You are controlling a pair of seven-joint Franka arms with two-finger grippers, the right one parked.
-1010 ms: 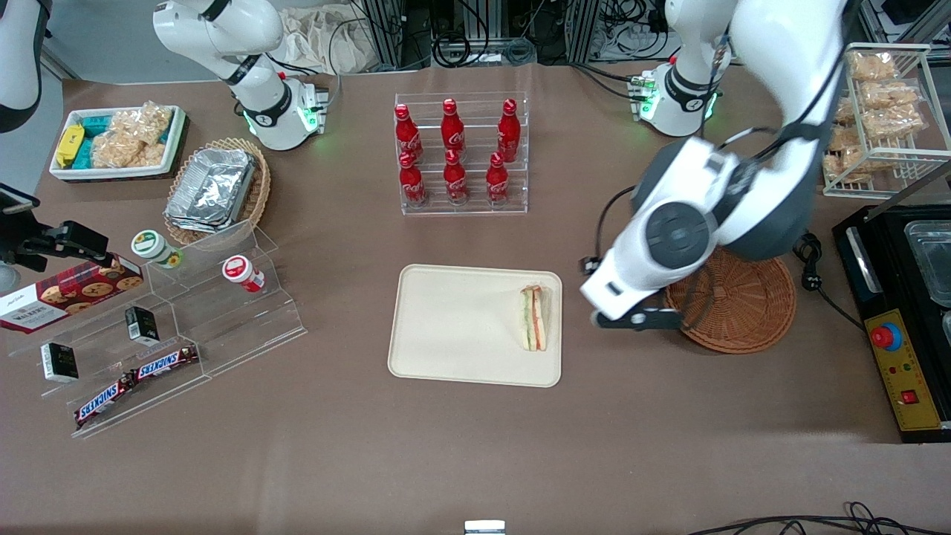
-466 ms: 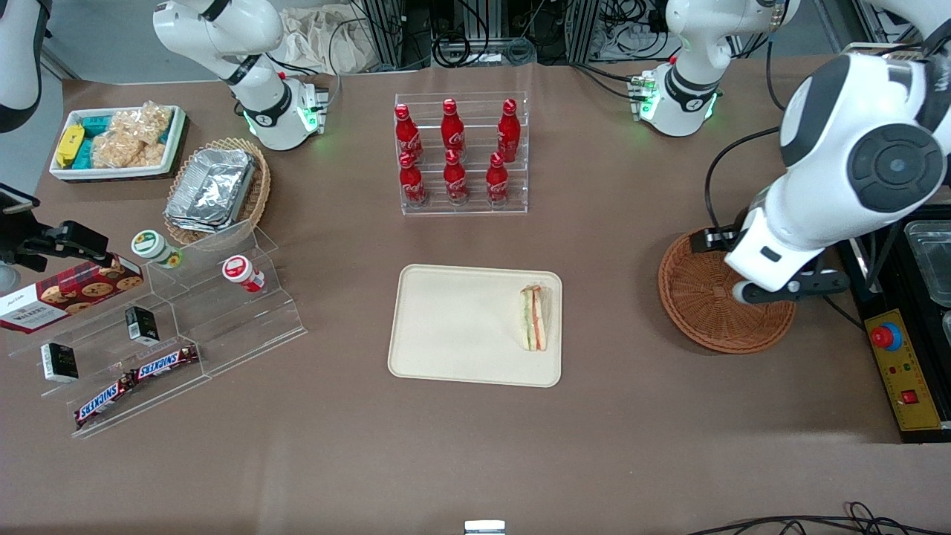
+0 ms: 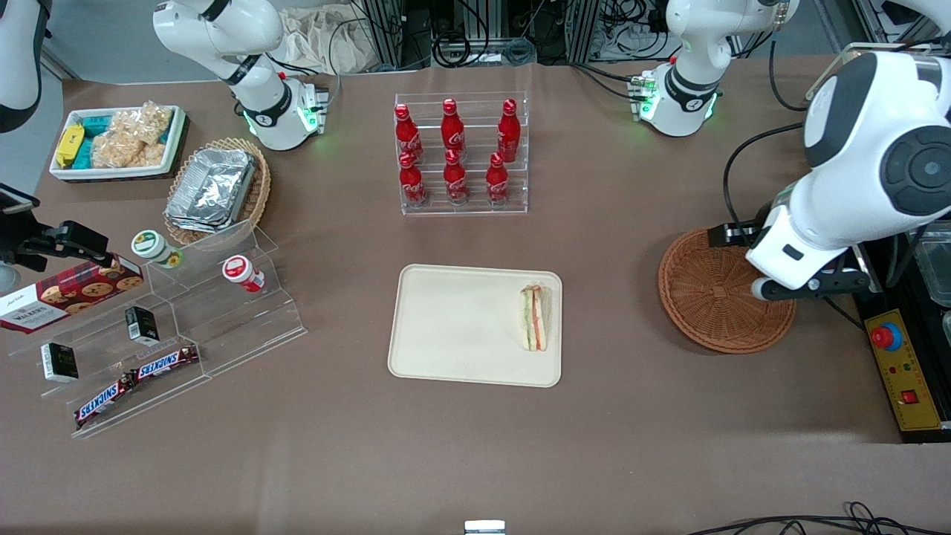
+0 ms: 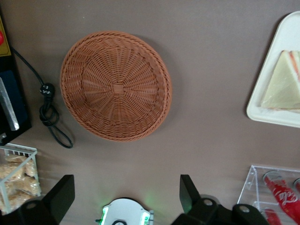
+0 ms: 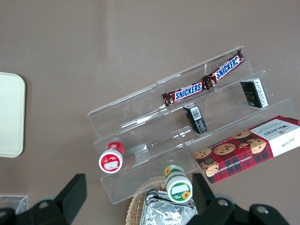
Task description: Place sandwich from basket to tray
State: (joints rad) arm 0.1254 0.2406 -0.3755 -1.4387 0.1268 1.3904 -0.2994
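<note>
Brown worktop [image 3: 669, 461] fills my screens, with cables and frame legs along its edge farthest from the front camera. On it I see the sandwich [image 3: 534, 317] standing on edge on the tray [image 3: 453, 327], at the tray's end that faces the working arm, its striped cut edge running along the short rim. My wrist feed shows the same wedge [image 4: 284, 86] as pale bread with a thin red line at one edge, resting inside the tray's rounded corner [image 4: 262, 110].

I find the basket [image 3: 706, 312] well apart from the tray, toward the working arm's end of the worktop. It holds nothing; the wrist feed looks straight down into its woven bowl [image 4: 116, 86].

I have the pincer [image 4: 125, 193] up in the air above the basket's edge, carrying nothing, its two dark fingers [image 4: 62, 193] spread wide. On the front feed it shows at the end of the white arm [image 3: 810, 284], over the basket rim nearest the black box with the red button [image 3: 886, 336].

A black cord with a plug [image 4: 48, 110] lies just beside the basket. Farther from the front camera than the tray stands a clear rack of red soda bottles [image 3: 455, 152]. Toward the parked arm's end I see clear stepped shelves [image 3: 186, 327] with candy bars [image 3: 137, 379] and small jars [image 3: 241, 272].
</note>
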